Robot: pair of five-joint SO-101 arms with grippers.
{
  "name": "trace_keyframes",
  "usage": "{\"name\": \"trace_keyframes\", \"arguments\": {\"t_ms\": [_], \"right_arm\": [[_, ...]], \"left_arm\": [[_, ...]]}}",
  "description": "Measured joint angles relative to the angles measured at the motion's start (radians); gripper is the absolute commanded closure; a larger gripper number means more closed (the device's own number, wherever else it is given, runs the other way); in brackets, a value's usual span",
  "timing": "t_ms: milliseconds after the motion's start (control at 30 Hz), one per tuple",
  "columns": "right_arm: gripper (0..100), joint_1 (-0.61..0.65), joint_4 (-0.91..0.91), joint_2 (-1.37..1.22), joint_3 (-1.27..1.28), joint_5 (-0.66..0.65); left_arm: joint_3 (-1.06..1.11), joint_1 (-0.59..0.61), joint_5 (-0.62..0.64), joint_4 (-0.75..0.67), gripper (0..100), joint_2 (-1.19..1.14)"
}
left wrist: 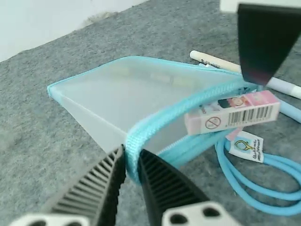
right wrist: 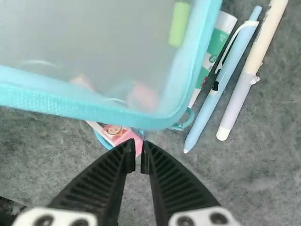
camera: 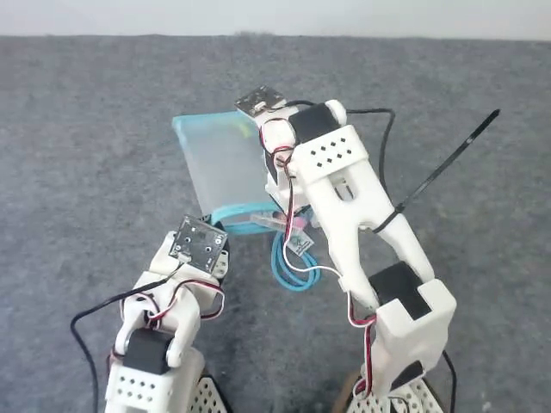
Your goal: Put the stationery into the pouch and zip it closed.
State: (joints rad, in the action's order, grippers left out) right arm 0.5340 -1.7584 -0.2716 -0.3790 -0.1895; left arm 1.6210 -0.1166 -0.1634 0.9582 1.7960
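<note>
Pouch [camera: 219, 163] on grey mat [camera: 86, 129], blue cord [camera: 275, 258] adj.

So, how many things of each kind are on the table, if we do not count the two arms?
translucent pouch: 1
pens: 2, one light blue, one pale
pink eraser: 1
green and white tube, perhaps a glue stick: 1
light blue cord with a tag: 1
light green item, seen through the pouch: 1
Total: 7

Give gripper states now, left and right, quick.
Left gripper: closed, pinching the zipper edge of the pouch.
Right gripper: closed, nothing between its fingers, tips near the pink eraser.
</note>
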Motion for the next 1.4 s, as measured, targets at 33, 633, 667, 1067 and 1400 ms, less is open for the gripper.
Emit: {"name": "trace_keyframes", "arguments": {"t_ms": [33, 633, 667, 1067, 1400], "right_arm": [[99.3, 0.000, 0.000, 0.000, 0.000, 0.000], [99.3, 0.012, 0.184, 0.384, 0.451, -0.112], [99.3, 0.008, 0.238, 0.430, 0.534, -0.112], [99.3, -0.003, 0.672, 0.838, 1.134, -0.114], [99.3, -0.003, 0.750, 0.717, 1.129, -0.114]], "left_arm": [[0.000, 0.000, 0.000, 0.000, 99, 0.000], [0.000, 0.000, 0.000, 0.000, 99, 0.000], [0.000, 0.000, 0.000, 0.000, 99, 0.000], [0.000, 0.000, 0.000, 0.000, 99, 0.000], [0.000, 0.000, 0.000, 0.000, 99, 0.000]]}}
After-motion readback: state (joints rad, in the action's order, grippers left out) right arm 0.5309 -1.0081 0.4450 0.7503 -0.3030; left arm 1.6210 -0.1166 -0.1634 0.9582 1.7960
